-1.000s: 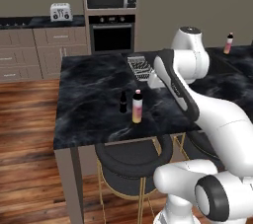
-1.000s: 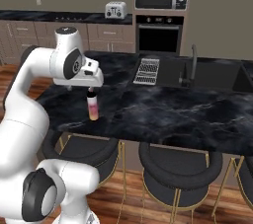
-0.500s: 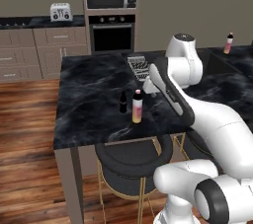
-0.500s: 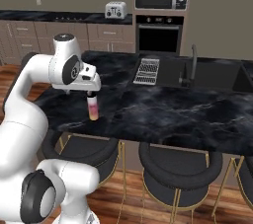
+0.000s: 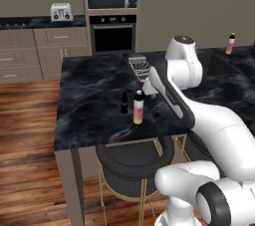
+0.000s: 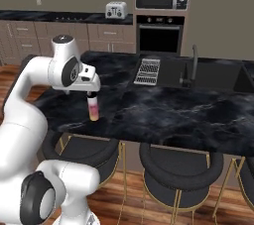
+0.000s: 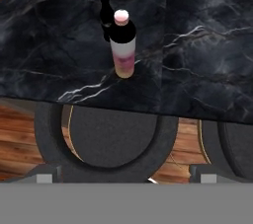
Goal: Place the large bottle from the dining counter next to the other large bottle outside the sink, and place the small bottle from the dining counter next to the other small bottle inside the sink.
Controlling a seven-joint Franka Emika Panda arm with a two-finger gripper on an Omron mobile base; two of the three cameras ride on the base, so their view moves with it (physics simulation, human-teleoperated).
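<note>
Dining counter [image 5: 89,110]: one large bottle [image 5: 138,107], one small bottle [image 5: 124,103], gripper [image 5: 146,88] apparently wide apart above.

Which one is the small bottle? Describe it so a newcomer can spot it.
Find the black marble dining counter with stools under its edge. Near that edge two bottles stand side by side. The small bottle is the all-black, narrow-necked one, shorter than the pink-yellow large bottle beside it.

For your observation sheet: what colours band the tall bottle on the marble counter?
Tall bottle: black, white, pink, then yellow; hand view.
</note>
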